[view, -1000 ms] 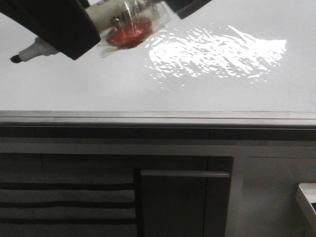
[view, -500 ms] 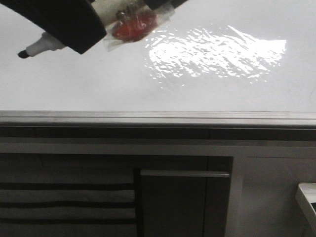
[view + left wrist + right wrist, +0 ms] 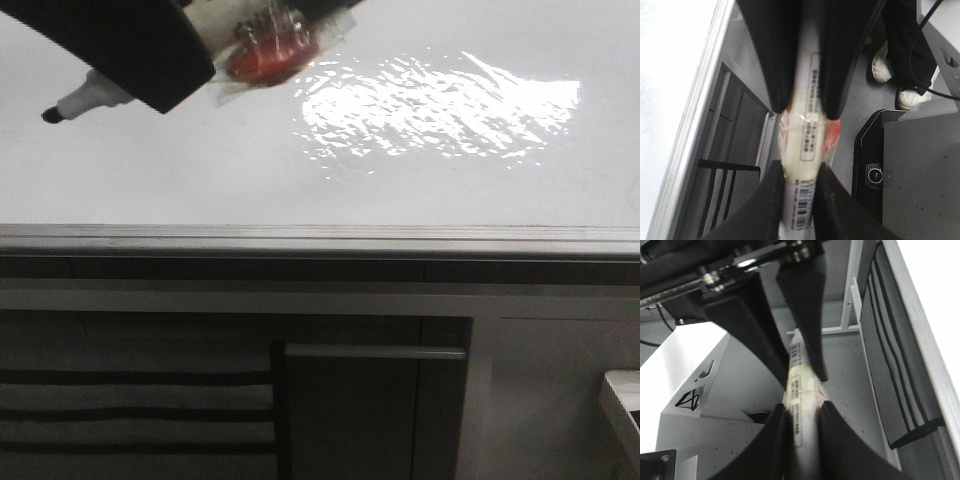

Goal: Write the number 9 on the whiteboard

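Both grippers clamp one marker (image 3: 85,97): left gripper (image 3: 800,172) and right gripper (image 3: 802,415) pinch its barrel, black tip over the bare whiteboard (image 3: 420,190).

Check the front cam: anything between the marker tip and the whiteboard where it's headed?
Nothing visible. The marker, held in both grippers, left and right, pokes its black tip out over bare whiteboard. The surface around the tip shows only glare, no object and no ink mark yet. Tip contact can't be judged.
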